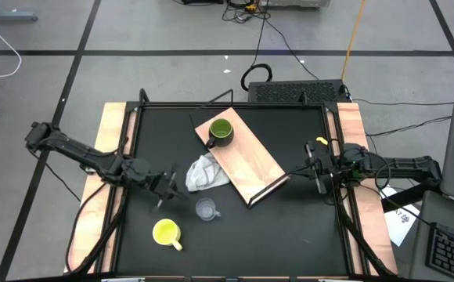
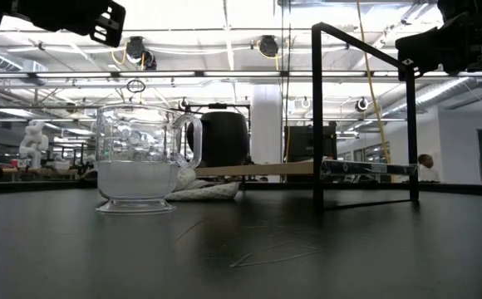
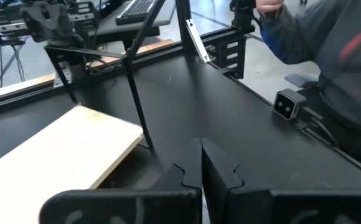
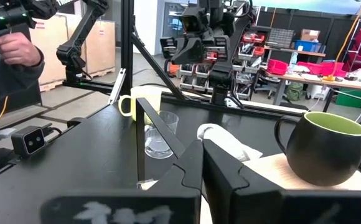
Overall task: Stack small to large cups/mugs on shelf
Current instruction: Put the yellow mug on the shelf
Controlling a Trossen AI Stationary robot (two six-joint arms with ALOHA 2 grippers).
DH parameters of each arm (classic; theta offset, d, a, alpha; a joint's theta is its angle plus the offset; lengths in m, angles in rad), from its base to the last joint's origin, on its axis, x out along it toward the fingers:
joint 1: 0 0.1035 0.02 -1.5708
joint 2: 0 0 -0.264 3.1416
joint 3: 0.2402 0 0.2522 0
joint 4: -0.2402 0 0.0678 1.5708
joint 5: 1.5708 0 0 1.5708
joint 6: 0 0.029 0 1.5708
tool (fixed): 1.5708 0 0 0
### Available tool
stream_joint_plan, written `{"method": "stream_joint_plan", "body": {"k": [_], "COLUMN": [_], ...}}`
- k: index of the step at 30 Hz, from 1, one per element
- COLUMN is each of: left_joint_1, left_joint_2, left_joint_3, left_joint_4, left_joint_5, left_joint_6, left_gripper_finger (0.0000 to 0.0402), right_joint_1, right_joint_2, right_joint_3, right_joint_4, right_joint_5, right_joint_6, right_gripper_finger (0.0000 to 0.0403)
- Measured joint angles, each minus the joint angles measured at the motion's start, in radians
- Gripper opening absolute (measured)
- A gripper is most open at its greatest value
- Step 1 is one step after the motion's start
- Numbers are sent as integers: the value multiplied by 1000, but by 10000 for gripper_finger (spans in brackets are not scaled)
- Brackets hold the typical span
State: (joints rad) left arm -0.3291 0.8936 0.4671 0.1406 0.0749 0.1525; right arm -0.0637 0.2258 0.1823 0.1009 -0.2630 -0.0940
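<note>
The dark green mug [image 1: 221, 131] [image 4: 327, 149] stands upright on the far end of the light-wood shelf [image 1: 246, 163], which sits raised on its thin dark frame [image 2: 361, 116]. The clear glass cup [image 1: 205, 209] [image 2: 139, 170] and the yellow mug [image 1: 167, 233] [image 4: 140, 102] stand on the black tabletop near the front. My left gripper [image 1: 164, 188] [image 3: 200, 168] is shut, hovering left of the white cloth [image 1: 206, 174]. My right gripper [image 1: 318, 176] [image 4: 202, 155] is shut, hovering right of the shelf's near corner.
The white cloth lies crumpled against the shelf's left edge, between the shelf and the glass cup. A small grey camera box [image 3: 286, 104] sits at the table's near edge. A person in a grey sleeve [image 3: 330, 56] is close to that edge. Bare tabletop lies right of the shelf.
</note>
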Motion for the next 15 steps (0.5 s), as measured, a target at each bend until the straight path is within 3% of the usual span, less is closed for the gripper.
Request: {"method": "stream_joint_plan", "body": {"k": [11, 15], "left_joint_1": [-35, -41], "left_joint_2": [0, 0], "left_joint_3": [0, 0], "left_joint_4": [-9, -9], "left_joint_5": [0, 0], "left_joint_6": [-3, -1], "left_gripper_finger": [0, 0], "right_joint_1": [0, 0], "right_joint_2": [0, 0], "right_joint_3": [0, 0], "right_joint_4": [32, 96], "right_joint_5": [-5, -79], "right_joint_6": [24, 83], "right_gripper_finger": [0, 0]}}
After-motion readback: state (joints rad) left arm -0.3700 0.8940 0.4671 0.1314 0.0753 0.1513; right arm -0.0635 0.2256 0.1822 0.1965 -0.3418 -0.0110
